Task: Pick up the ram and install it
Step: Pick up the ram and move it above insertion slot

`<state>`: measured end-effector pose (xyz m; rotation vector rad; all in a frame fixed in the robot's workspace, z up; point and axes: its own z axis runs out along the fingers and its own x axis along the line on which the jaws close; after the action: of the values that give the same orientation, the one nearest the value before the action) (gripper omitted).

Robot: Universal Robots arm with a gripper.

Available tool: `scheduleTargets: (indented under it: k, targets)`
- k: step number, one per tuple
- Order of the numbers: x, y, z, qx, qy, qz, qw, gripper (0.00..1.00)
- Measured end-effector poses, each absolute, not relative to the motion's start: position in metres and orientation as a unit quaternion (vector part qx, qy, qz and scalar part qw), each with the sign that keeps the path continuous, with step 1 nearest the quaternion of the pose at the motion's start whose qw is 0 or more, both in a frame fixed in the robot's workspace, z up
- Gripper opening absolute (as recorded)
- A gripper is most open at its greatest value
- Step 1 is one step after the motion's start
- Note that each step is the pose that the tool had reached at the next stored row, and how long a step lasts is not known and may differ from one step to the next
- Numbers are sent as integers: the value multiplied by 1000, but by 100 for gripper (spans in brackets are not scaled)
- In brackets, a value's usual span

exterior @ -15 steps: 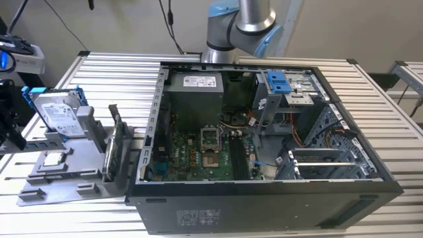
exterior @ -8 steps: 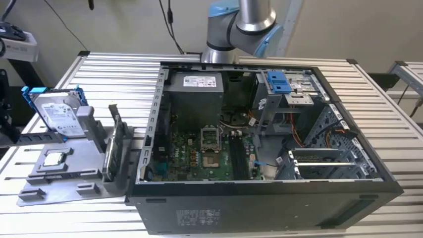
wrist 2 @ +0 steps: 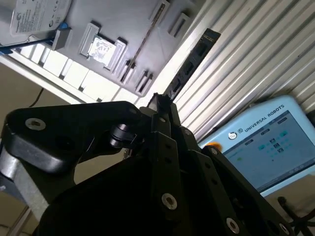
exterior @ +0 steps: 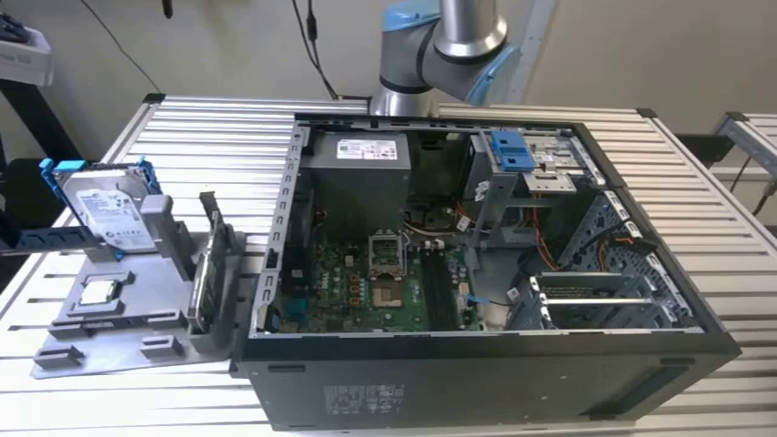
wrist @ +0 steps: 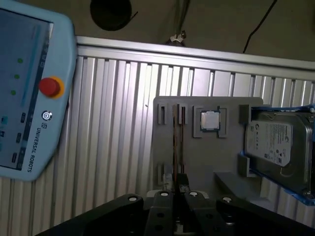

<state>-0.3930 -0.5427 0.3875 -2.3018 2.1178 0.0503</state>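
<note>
The gripper [wrist 2: 160,102] is clamped on one end of the ram [wrist 2: 193,58], whose free length juts past the fingertips, clear of the slatted table [wrist: 113,123] far below. Beneath lies the grey tray [wrist: 211,152], with the hard drive [wrist: 278,142] at one edge. The teach pendant [wrist: 29,93] sits well apart, with bare slats between.

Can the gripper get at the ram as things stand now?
Yes. In the second wrist view the ram is already clamped between the gripper's fingers. The CPU and the hard drive sit further off on the grey holder. The gripper and the ram already touch.
</note>
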Motion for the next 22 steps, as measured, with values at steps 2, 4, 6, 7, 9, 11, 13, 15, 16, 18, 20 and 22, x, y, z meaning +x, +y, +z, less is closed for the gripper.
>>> scheduleTargets:
  k: [2,4,6,7,9,11,13,15,16,18,20,22]
  targets:
    - [-393,-543,392,-736,677,16,7,15]
    - [-393,-543,397,-736,677,16,7,15]
    - [-393,-543,401,-736,677,16,7,15]
    - [-393,-543,403,-736,677,16,7,15]
    - [-393,-543,407,-736,677,16,7,15]
    - [-393,-543,410,-736,677,16,7,15]
    - [-393,-543,412,-736,677,16,7,15]
    - [-393,-543,412,-736,677,16,7,15]
    - [-393,-543,412,-736,677,16,7,15]
    - [-393,-543,412,-736,677,16,7,15]
    - [-393,-543,412,-736,677,16,7,15]
    - [-393,-543,413,-736,677,16,7,15]
